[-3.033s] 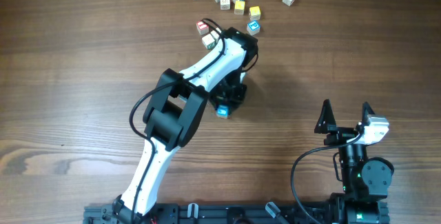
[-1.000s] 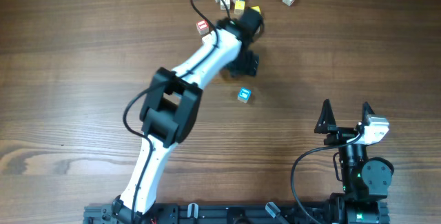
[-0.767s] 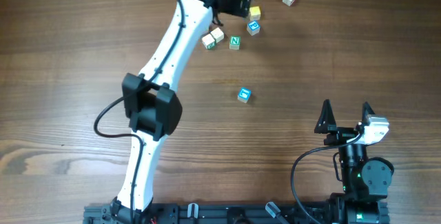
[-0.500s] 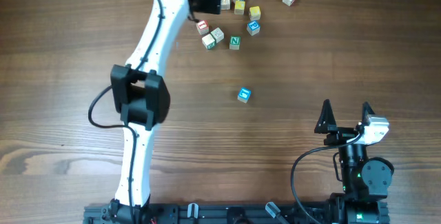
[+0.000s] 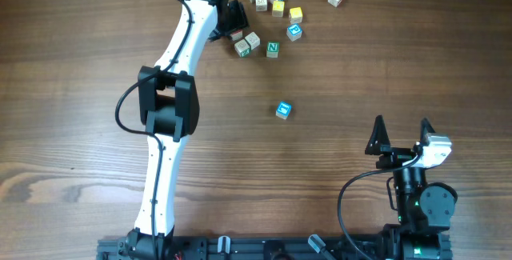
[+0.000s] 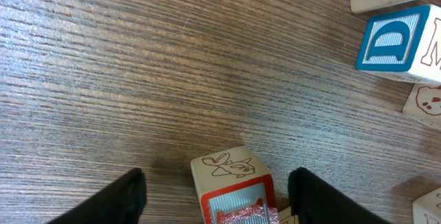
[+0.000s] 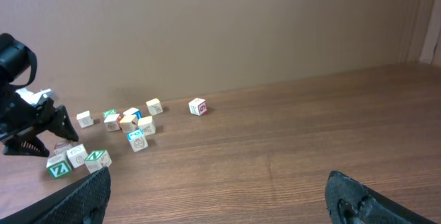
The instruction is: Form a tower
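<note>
Black fingers of my right gripper (image 5: 401, 122) are resting splayed wide and empty at the near edge of the wooden table (image 5: 80, 92). Further out, mid-table, a lone blue cube (image 5: 282, 110) is sitting well apart from everything. No tower is standing yet, and I judge this cube to be its base. At the far edge my left gripper (image 6: 215, 179) is straddling a red-faced cube (image 6: 224, 163) with a rabbit drawn on its side. The jaws are narrowing but unclenched, with bare wood showing on both sides of the cube. Beyond it the loose cubes (image 5: 278, 6) are lying scattered.

Change: a second ago this arm was working over the middle of the scatter with jaws at their widest. It is now settling at the scatter's left end and closing, so I judge the second storey is being picked. Against three seconds ago, the blue cube is lying uncovered and further right.
</note>
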